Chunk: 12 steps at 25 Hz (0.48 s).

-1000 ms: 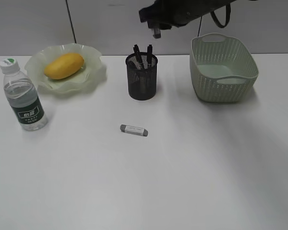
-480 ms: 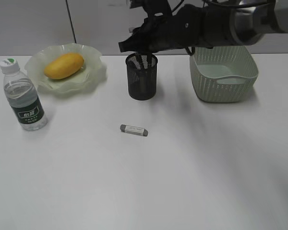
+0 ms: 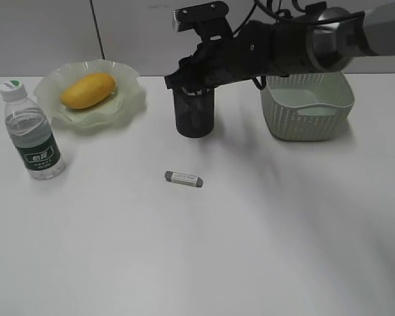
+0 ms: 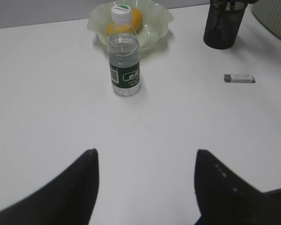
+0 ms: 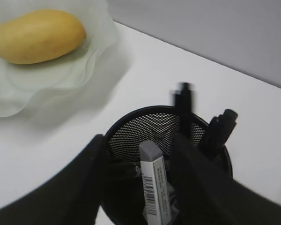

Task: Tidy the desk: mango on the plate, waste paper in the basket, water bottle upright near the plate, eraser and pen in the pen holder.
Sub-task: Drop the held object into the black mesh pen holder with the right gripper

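My right gripper (image 3: pixel 193 87) hangs over the mouth of the black mesh pen holder (image 3: pixel 195 118). In the right wrist view the gripper (image 5: pixel 138 136) is open. A grey-tipped eraser (image 5: pixel 154 183) stands on end inside the holder (image 5: pixel 131 117), close to the right finger and well apart from the left one. Two black pens (image 5: pixel 184 101) lean in the cup. Another eraser (image 3: pixel 183 178) lies flat on the desk (image 3: pixel 250 230). The mango (image 3: pixel 87 90) rests on the plate (image 3: pixel 128 76). The water bottle (image 3: pixel 33 135) stands upright beside it. My left gripper (image 4: pixel 145 154) is open and holds nothing. No waste paper shows.
The pale green basket (image 3: pixel 306 92) stands at the back right, just behind my right arm. The left wrist view shows the bottle (image 4: pixel 124 56) ahead, the plate (image 4: pixel 161 18) behind it, and the loose eraser (image 4: pixel 239 78) to the right.
My right arm came down from above onto the pen holder's mouth, and its jaws spread apart around the eraser. The left gripper and the other objects did not move.
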Motion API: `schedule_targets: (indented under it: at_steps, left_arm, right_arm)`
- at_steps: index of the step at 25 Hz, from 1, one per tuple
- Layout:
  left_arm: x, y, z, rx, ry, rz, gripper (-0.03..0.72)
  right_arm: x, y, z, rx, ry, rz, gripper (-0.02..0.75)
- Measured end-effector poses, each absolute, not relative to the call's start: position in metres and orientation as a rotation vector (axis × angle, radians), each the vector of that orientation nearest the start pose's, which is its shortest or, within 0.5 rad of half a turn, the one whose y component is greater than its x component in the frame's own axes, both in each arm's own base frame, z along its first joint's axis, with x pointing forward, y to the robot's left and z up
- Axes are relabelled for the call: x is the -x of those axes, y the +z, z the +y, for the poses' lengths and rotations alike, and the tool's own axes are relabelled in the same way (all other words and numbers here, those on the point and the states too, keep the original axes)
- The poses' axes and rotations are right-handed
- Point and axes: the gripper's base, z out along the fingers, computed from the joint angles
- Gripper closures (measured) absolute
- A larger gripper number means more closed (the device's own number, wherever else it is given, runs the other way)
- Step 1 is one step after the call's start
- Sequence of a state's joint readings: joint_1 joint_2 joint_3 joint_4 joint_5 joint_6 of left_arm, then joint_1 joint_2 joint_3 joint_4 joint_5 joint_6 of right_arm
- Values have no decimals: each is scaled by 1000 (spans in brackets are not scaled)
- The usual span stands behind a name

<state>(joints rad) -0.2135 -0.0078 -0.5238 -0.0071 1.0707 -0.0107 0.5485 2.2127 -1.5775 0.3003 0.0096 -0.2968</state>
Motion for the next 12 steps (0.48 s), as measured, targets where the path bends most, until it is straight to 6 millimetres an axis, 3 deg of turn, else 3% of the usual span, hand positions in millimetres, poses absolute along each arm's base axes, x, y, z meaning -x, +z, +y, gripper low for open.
schedule_targets:
  at_steps: [2, 6, 9, 12]
  left_arm:
    - [9, 283, 1, -206, -150, 2015, 198]
    - [9, 283, 1, -206, -150, 2015, 198]
    - [9, 283, 1, -206, -150, 2015, 198]
    - [9, 283, 1, -206, -150, 2015, 199]
  right_arm:
    - [-429, 167, 262, 578, 328, 2064, 275]
    - [-426, 179, 262, 586, 337, 2067, 222]
    - [-419, 212, 259, 595, 351, 2031, 214]
    - [-406, 263, 252, 592, 376, 1969, 214]
